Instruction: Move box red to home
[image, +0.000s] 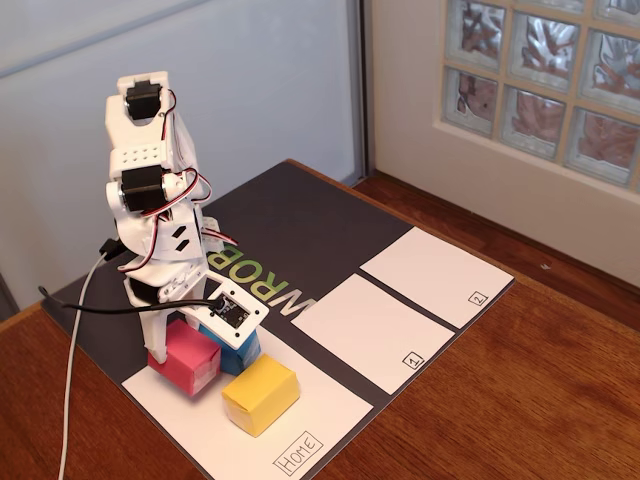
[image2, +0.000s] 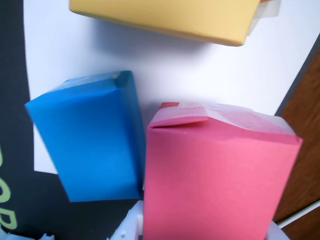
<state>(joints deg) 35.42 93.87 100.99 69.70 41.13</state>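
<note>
Red box, held just above the home sheet's far corner from the label, touching the blue box with the yellow box near, gripper directly above, grip closed on it, suggesting delivery.

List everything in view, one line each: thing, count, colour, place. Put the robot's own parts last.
red box: 1, pinkish red, held just above the Home sheet's left end, under the arm
blue box: 1, blue, beside the red box
yellow box: 1, yellow, middle of the Home sheet
Home sheet: 1, white, mat's near edge
sheets marked 1 and 2: 2, white, right of Home
mat: 1, dark grey, on the wooden table
arm: 1, white
gripper: 1, white, at the red box; jaws closed on it
</note>
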